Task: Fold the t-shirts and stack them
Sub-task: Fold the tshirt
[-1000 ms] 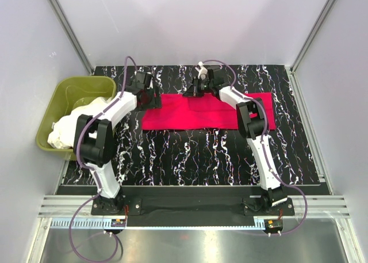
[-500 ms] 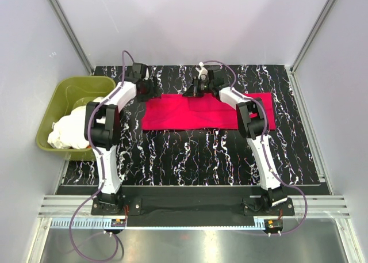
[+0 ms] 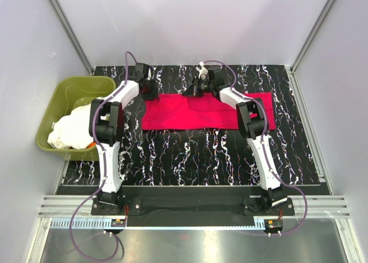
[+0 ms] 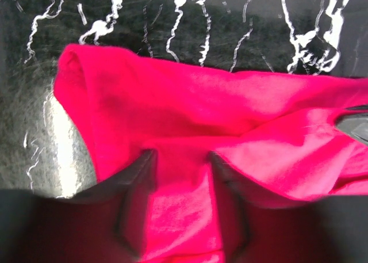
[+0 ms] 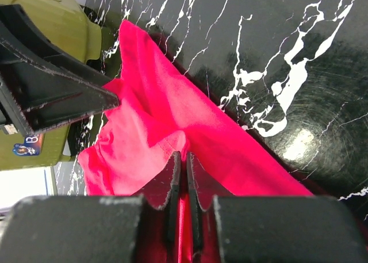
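Observation:
The red t-shirt [image 3: 201,113] lies spread in a long band on the black marbled mat. My left gripper [image 3: 149,91] is down on its far left corner. In the left wrist view its jaws [image 4: 179,156] stand apart with red cloth [image 4: 190,102] bunched in the gap between them. My right gripper [image 3: 195,88] is at the middle of the shirt's far edge. Its jaws [image 5: 184,157] are shut on a raised fold of the red cloth [image 5: 144,119]. White t-shirts [image 3: 72,128] lie heaped in the tub.
The olive-green tub [image 3: 69,87] stands off the mat's left edge, next to the left arm. Grey walls and aluminium posts close in the back and sides. The left gripper's black body [image 5: 52,90] shows close by in the right wrist view.
My left gripper shifted back to the shirt's far left corner, its arm folded in closer, and its jaws narrowed around the cloth. The right gripper stayed put.

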`<state>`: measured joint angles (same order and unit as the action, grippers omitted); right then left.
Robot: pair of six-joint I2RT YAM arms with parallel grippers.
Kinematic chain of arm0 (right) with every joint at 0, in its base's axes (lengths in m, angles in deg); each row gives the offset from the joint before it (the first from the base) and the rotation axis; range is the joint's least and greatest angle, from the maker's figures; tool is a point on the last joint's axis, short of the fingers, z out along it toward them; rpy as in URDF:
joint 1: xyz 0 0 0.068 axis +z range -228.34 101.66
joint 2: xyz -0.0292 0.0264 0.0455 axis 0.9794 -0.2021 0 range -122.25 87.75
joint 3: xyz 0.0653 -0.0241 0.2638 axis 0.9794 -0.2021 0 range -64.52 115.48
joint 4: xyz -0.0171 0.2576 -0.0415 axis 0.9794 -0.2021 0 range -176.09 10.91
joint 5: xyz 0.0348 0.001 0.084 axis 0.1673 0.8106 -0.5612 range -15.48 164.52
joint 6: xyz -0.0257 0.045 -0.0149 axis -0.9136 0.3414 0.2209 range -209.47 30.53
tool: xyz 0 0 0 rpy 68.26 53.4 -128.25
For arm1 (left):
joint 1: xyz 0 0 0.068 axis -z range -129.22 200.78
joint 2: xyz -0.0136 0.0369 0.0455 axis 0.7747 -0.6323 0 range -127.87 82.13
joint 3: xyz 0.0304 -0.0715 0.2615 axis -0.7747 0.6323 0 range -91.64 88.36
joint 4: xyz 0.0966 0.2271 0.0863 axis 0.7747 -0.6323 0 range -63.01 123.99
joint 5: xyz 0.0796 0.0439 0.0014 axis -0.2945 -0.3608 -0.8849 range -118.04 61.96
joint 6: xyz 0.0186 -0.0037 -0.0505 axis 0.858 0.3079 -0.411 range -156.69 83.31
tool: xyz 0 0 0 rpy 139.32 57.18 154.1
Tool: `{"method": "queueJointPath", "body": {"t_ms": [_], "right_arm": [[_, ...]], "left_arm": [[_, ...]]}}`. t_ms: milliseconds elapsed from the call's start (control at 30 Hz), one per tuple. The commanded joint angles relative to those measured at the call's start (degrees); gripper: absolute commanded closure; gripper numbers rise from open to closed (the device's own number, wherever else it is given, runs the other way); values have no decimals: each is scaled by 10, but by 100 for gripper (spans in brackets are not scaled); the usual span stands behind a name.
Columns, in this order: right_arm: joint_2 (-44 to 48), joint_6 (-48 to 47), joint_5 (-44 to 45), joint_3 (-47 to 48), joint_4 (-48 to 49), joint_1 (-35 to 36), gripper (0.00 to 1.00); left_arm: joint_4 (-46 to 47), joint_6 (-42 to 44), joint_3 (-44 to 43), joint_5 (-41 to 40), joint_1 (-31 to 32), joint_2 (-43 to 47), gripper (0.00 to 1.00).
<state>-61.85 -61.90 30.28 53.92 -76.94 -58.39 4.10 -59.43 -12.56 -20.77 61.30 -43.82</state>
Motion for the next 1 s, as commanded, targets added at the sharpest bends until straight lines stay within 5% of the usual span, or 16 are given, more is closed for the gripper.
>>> {"method": "queueJointPath", "body": {"t_ms": [0, 133, 233, 967], "right_arm": [[19, 12, -7, -12, 36, -5, 91], [30, 22, 0, -35, 57, -5, 95], [45, 29, 8, -63, 74, -5, 98], [91, 55, 27, -111, 135, -5, 100]], "left_arm": [[46, -5, -9, 25, -1, 13, 72], [97, -5, 33, 12, 3, 47, 94], [148, -1, 80, 0, 7, 87, 99], [204, 2, 125, -69, 14, 131, 100]]}}
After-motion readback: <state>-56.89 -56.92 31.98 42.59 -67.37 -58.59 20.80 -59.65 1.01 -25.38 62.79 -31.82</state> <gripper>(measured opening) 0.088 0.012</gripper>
